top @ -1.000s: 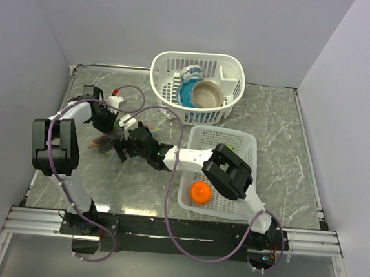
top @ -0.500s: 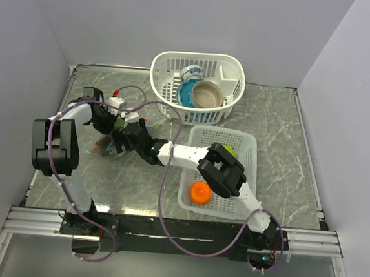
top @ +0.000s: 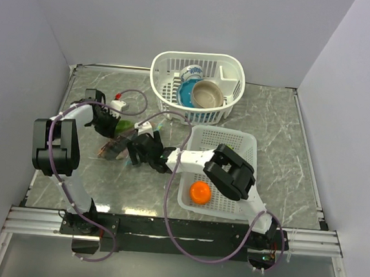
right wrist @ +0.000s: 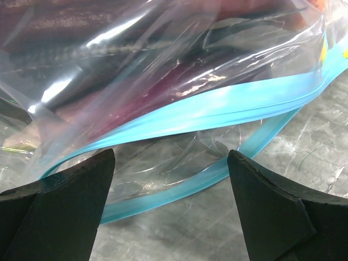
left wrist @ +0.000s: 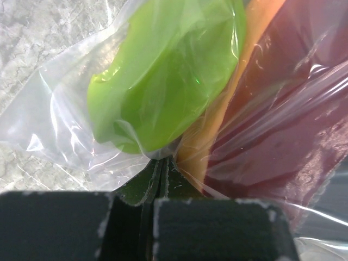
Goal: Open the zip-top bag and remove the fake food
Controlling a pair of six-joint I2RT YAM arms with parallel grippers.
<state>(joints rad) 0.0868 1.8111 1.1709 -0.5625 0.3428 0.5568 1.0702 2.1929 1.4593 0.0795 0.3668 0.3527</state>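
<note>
Bag (top: 111, 147) lies on the worktop (top: 271, 120), left of centre in the top view. Left end effector (left wrist: 157, 169) is pressed together, pinching bag film just below the green fruit (left wrist: 168, 70). Right end effector (right wrist: 168, 217) is spread, facing the parted zip strip (right wrist: 206, 109). Judgement: keep the left pinch firm, enter between the strips, and close on the purple piece (right wrist: 136, 70), not on film.

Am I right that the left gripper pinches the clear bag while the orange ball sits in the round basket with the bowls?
Not quite. The top external view shows the orange ball in the flat white mesh tray, not the round basket holding the bowls. The left gripper does pinch the clear bag.
</note>
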